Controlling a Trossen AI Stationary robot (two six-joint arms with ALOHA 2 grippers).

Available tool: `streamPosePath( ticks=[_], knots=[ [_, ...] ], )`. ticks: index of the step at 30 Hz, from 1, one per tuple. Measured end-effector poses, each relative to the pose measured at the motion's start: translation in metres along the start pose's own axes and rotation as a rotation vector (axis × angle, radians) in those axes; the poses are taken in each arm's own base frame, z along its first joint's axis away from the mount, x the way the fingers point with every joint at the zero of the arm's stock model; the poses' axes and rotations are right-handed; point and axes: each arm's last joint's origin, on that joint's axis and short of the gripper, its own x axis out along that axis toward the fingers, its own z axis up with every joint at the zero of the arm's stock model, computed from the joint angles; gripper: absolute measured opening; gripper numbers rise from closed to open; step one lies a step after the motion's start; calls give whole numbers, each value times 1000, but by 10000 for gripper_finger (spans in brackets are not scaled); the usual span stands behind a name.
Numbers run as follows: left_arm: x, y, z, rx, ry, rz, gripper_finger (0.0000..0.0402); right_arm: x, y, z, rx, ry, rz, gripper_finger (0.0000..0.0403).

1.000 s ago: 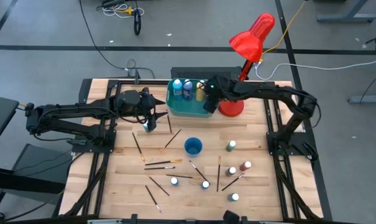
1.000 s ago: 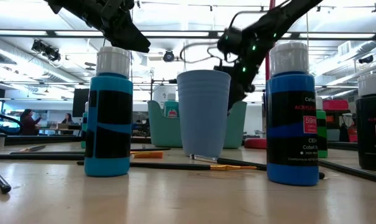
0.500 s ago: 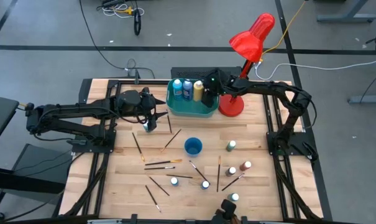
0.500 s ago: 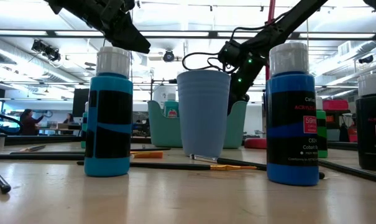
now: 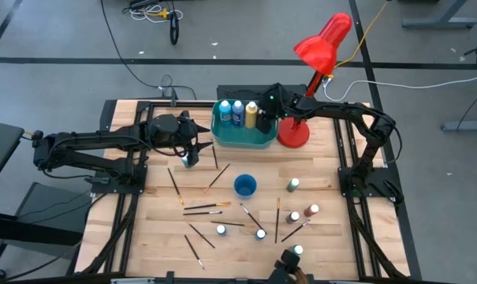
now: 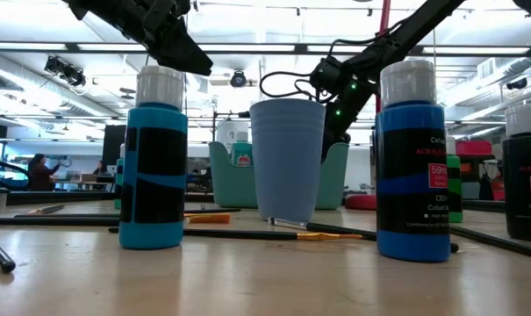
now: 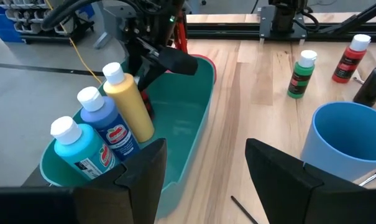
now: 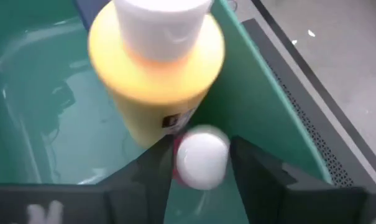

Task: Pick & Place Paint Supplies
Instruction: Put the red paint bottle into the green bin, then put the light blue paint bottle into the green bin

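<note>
The right gripper (image 5: 268, 100) is hovering over the teal tub (image 5: 258, 140) at the worktop's far edge, jaws opening around a small white-capped bottle (image 8: 201, 157) cap-up just beside the yellow bottle (image 8: 156, 74), while the left gripper (image 5: 192, 150) is waiting with jaws released.

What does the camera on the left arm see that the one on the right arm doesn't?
Only the left wrist view shows the two blue bottles, the blue cup, a green bottle and the right end effector. Only the right wrist view shows a small white-capped red bottle between its own fingers. Both show the yellow bottle standing in the teal tub.
</note>
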Motion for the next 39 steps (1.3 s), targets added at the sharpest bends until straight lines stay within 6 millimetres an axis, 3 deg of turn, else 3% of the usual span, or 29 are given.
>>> streamPosePath(
  ticks=[9, 15, 21, 25, 30, 39],
  knots=[
    [0, 0, 0, -2, 1, 0, 231, -5, 1, 2, -18, -2, -44, 205],
    [0, -1, -8, 8, 79, -7, 231, -42, 10, 15, -36, -64, -74, 199],
    [-5, -1, -32, 52, 332, -10, 231, -88, 32, 28, 26, -173, 88, 191],
    [-8, -3, -46, 32, 443, -27, 231, -108, 49, 32, 18, -228, 247, 185],
    [-8, -5, -60, 16, 511, -46, 231, -118, 76, 33, -44, -248, 407, 178],
    [-6, -5, -84, 15, 588, 14, 231, -125, 107, 31, -113, -244, 478, 168]
  ],
)
